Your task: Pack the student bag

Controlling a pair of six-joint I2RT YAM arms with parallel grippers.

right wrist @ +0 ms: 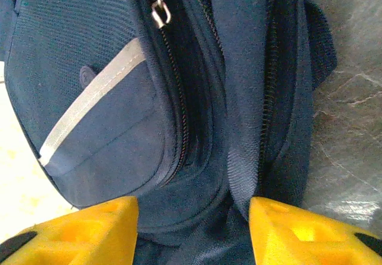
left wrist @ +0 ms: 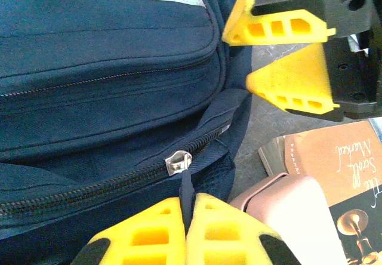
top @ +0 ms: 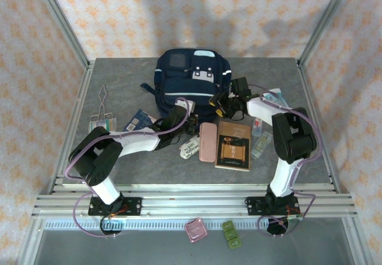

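Note:
The student bag (top: 191, 81) lies at the back middle of the table, navy with grey stripes and white patches. My left gripper (top: 192, 124) sits at its near edge, shut on the dark zipper pull (left wrist: 187, 187) that hangs from the silver slider (left wrist: 177, 161) of a closed zip; the bag (left wrist: 107, 68) is right behind it. My right gripper (top: 221, 102) is at the bag's right side, jaws open and straddling a fold of the bag (right wrist: 119, 86) near its corner (right wrist: 194, 208). The left wrist view also catches its yellow fingers (left wrist: 280, 29).
A pink case (top: 208, 142) and a brown book (top: 233, 145) lie just in front of the bag. Small bottles (top: 261, 139) sit to their right. Metal tongs (top: 102, 98), clips (top: 101, 122) and a blue packet (top: 138, 120) lie at the left.

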